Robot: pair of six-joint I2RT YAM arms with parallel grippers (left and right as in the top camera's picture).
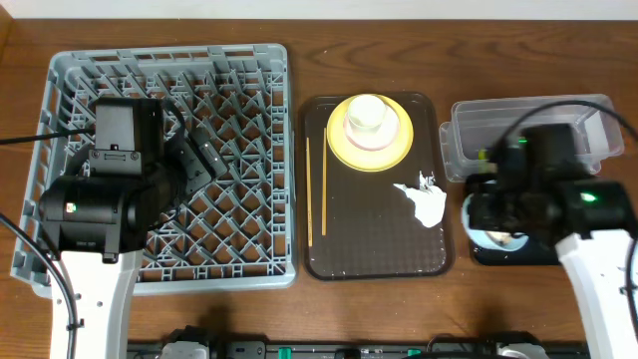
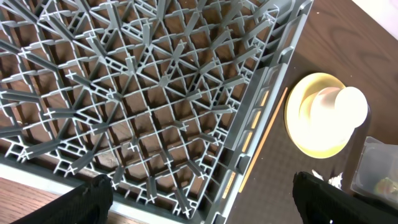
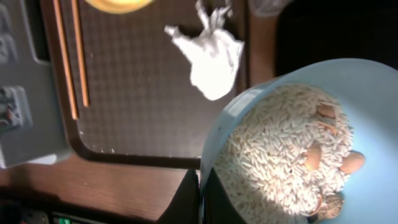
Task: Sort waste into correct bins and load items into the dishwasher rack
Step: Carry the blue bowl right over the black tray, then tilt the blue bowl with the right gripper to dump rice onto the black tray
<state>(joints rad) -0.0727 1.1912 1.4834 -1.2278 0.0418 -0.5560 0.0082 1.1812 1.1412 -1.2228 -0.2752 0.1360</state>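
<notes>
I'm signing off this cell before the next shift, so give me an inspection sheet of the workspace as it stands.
Surface: dark wooden table, bearing a brown serving tray.
Job's things: grey rack empty where visible; yellow plate with a cup on it, chopsticks and napkin on the serving tray; clear tub and black tray at the right; light-blue bowl holding rice.
Clutter: nothing seen.
Grippers: left gripper open above the rack; right gripper shut on the bowl's rim, over the black tray.
Cables: black cables beside the left arm.
Surroundings: nothing seen.
</notes>
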